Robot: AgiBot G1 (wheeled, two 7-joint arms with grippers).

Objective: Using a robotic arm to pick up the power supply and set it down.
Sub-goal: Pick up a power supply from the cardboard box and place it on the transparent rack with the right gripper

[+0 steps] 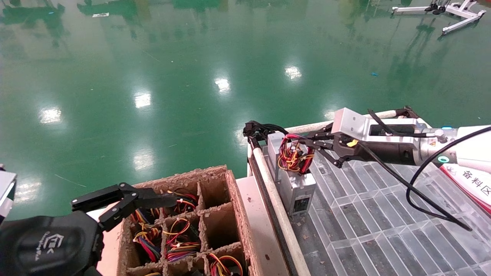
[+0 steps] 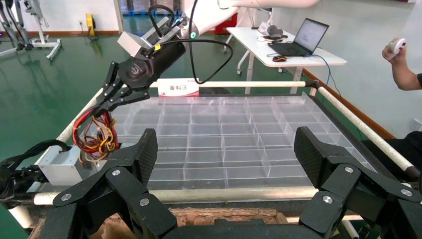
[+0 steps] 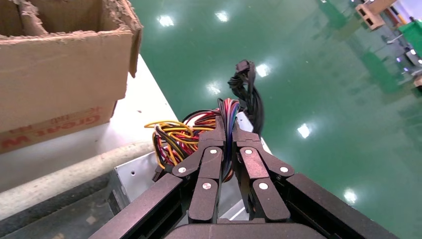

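Observation:
The power supply (image 1: pixel 297 188) is a small grey metal box with a dark end label. It lies low at the left edge of the clear grid tray (image 1: pixel 383 230), beside the white rail. A coil of red, yellow and black wires (image 1: pixel 293 155) sits on top of it. The white robotic arm reaches in from the right, and my right gripper (image 1: pixel 307 145) is shut on that wire bundle (image 3: pixel 174 137), its fingers (image 3: pixel 211 149) pinching the strands. The left wrist view shows the box (image 2: pixel 64 167) under the same gripper (image 2: pixel 107 107). My left gripper (image 2: pixel 224 149) hangs open over the cardboard box, holding nothing.
A divided cardboard box (image 1: pixel 215 172) at the lower left holds several more wire bundles. A white pipe rail (image 1: pixel 276 207) runs between the box and the tray. A red and white sign (image 1: pixel 472 182) stands at the tray's right. A black cable bundle (image 1: pixel 255 130) hangs off the tray's far corner.

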